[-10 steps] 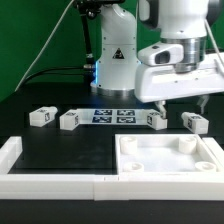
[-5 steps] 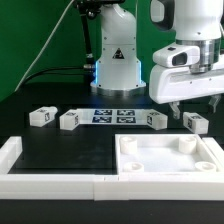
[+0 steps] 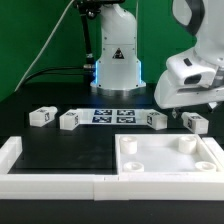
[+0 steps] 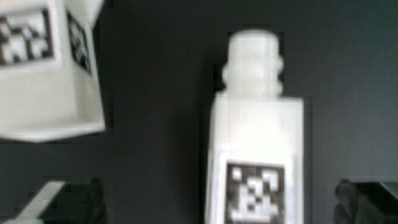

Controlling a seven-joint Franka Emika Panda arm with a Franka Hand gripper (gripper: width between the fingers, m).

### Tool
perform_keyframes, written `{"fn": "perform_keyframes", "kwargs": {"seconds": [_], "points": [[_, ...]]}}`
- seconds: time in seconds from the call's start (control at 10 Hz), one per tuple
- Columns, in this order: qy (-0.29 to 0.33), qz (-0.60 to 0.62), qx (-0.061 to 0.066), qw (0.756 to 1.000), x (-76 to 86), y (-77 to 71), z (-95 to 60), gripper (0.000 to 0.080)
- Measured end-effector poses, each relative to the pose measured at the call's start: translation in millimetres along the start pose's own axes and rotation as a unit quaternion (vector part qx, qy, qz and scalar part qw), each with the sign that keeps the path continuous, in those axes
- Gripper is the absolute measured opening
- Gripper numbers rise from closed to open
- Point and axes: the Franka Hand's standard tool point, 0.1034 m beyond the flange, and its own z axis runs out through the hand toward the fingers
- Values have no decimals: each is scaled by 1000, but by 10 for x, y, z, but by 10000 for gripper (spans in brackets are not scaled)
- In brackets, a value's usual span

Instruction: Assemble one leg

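Observation:
Four small white legs with black-and-white tags lie in a row on the black table: two at the exterior view's left (image 3: 40, 116) (image 3: 70, 120) and two at its right (image 3: 155, 120) (image 3: 194, 122). My gripper (image 3: 191, 111) hangs just above the rightmost leg. In the wrist view that leg (image 4: 258, 130) lies lengthwise between my two dark fingers (image 4: 64, 201), with a gap on each side. The gripper (image 4: 217, 205) is open and holds nothing. A neighbouring leg (image 4: 45, 70) lies beside it.
The large white square tray-like panel (image 3: 170, 168) with corner sockets lies in front of the right-hand legs. Long white border bars (image 3: 50, 183) run along the front and the exterior view's left. The marker board (image 3: 113, 116) lies mid-row. The robot base (image 3: 115, 60) stands behind.
My gripper has moved toward the exterior view's right, from over the third leg to over the rightmost leg, and the hand has tilted. The legs and the panel have not moved.

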Motion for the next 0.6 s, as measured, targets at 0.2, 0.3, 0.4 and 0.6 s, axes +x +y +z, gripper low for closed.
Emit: {"fn": "perform_keyframes", "kwargs": {"seconds": [0.2, 0.3, 0.4, 0.6], "points": [[-91, -1, 2, 996, -25, -11, 32, 649], [-137, -3, 4, 991, -24, -24, 61, 649], [-163, -5, 5, 987, 5, -34, 86, 649], [-164, -6, 5, 986, 41, -64, 114, 649]]}}
